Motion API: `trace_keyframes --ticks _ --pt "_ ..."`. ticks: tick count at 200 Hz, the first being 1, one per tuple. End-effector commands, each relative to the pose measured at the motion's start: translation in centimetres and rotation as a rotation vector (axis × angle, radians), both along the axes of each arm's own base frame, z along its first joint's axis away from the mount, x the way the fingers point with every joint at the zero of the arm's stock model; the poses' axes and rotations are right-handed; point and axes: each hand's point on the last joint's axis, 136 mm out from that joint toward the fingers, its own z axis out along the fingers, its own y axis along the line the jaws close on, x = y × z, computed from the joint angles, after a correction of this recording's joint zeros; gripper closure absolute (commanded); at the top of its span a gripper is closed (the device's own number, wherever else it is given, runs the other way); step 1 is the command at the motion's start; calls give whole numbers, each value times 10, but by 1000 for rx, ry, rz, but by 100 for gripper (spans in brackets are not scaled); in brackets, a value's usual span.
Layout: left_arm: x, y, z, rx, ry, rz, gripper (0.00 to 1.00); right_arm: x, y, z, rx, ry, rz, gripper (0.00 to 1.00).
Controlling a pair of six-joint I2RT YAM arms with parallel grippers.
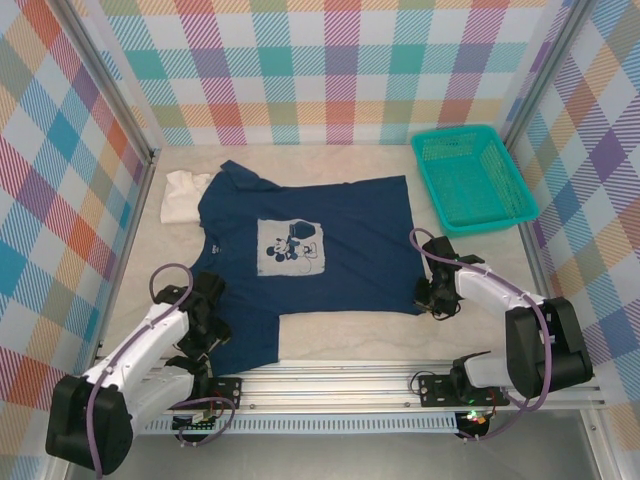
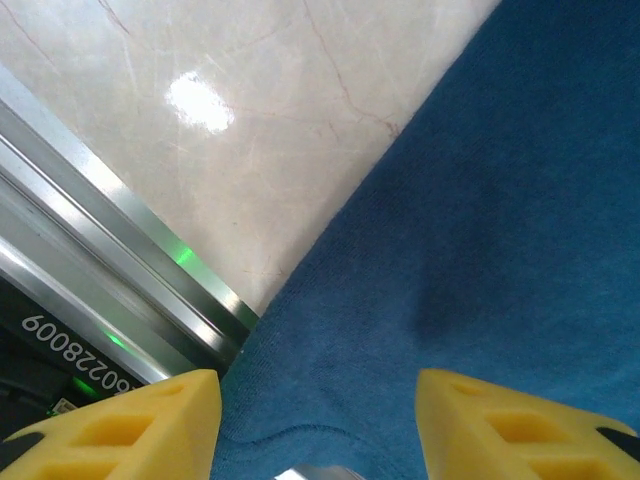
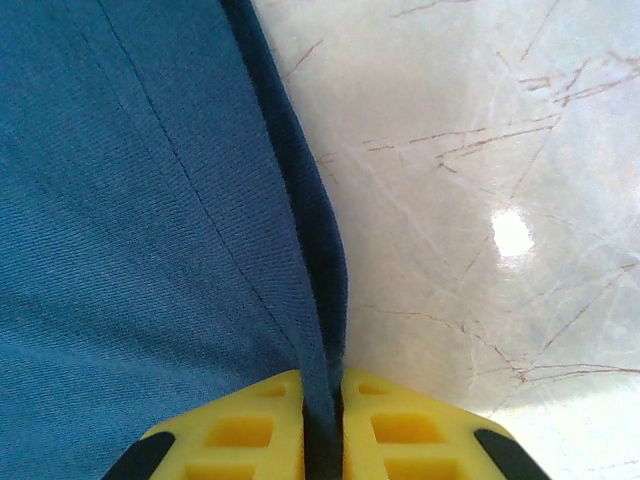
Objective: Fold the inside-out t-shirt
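Clenching the navy t-shirt hem, right jaws sit near a teal basket; left jaws gape above cloth.

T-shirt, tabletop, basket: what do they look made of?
The t-shirt looks like soft cotton-type cloth, matte: fine weave and a stitched hem close up. The tabletop looks like glossy marble or a laminate copy: veins, glare. The basket looks like moulded teal plastic: mesh walls.
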Motion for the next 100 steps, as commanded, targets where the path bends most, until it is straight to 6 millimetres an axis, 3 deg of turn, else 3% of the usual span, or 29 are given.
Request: trace_keyframes --ticks 1,44,100 --pt "-7 -1 -6 -1 43 -35 48 12 30 1 141 -37 56 86" --pt "1 2 -4 9 5 -33 43 14 32 4 152 -46 54 87" --pt "17 0 -7 -41 -96 13 46 21 38 13 182 -72 62 87"
